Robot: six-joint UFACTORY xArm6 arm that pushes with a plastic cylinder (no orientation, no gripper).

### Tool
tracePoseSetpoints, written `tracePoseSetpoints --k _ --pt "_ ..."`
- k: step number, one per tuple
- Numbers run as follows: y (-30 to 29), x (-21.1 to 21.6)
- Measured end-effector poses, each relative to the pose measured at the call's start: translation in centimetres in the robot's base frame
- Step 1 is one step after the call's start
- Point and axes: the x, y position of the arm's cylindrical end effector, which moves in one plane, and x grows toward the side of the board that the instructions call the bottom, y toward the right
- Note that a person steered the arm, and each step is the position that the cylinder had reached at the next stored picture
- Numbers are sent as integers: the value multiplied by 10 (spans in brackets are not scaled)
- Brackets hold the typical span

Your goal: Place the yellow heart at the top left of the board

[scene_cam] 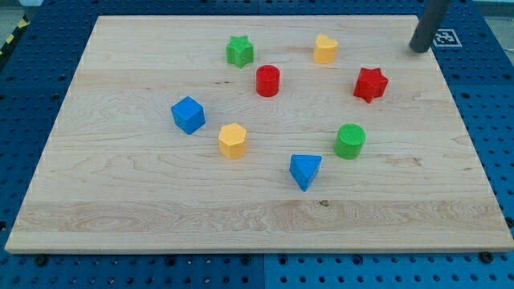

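The task looks not yet begun: the yellow heart (325, 49) stands near the view's top, a little right of the middle, while the top left corner of the wooden board (120, 209) has no block on it. So I judge the whole push to the view's left is still to do. My tip (419, 50) is at the board's top right edge, to the view's right of the heart and well apart from it, touching no block. There are no jaws to open or close here, only a straight rod, and it has hold of nothing. Between the heart and its goal stands the green star (239, 51), which may block a straight push
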Motion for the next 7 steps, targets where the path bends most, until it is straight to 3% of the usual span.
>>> tracePoseSetpoints --k 4,6,7 --pt "-75 5" --pt "-145 6" --pt "-145 5"
